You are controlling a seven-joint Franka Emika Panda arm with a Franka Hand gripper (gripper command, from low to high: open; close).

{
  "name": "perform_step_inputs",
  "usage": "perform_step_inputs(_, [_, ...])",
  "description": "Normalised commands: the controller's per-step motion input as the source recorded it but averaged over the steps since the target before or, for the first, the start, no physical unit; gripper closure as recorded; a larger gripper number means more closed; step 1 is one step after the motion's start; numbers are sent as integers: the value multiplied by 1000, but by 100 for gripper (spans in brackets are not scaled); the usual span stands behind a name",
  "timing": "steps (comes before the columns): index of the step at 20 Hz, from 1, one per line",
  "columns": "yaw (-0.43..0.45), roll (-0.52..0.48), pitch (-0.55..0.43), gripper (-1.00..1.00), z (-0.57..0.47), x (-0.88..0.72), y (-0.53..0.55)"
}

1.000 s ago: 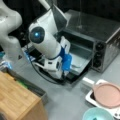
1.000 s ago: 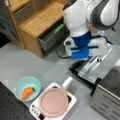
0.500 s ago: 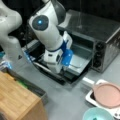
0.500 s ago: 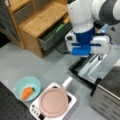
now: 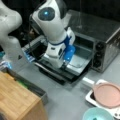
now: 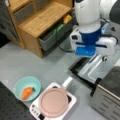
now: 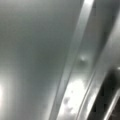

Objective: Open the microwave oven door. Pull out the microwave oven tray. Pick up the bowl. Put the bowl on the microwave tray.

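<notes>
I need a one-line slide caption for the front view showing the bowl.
Gripper low over opened microwave oven door; bowl with carrot waits beside pink dish.

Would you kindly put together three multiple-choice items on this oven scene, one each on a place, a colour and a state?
1. Where is the gripper?
A. over the bowl
B. low over the microwave oven tray
C. at the wooden shelf

2. What colour is the bowl?
A. pale teal
B. red
C. black

3. How is the microwave oven door?
A. shut
B. folded down open
C. taken off

Answers:
1 B: in a front view the gripper is down at the microwave oven tray, in front of the microwave oven.
2 A: the bowl is teal, with a carrot inside.
3 B: the door lies flat before the cavity.
</notes>
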Motion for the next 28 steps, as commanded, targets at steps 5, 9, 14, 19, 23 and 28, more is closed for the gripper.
perform_step_inputs(5, [-3, -234, 40, -100, 216, 51, -70])
perform_step_inputs(9, [11, -174, 55, -100, 180, 83, -63])
perform_step_inputs(14, [-7, -178, 99, -100, 144, 145, -35])
perform_step_inputs(19, [12, -170, 111, -100, 210, 289, -57])
perform_step_inputs(23, [27, -189, 144, -100, 276, 439, -150])
perform_step_inputs(28, [18, -179, 179, -100, 265, 542, -184])
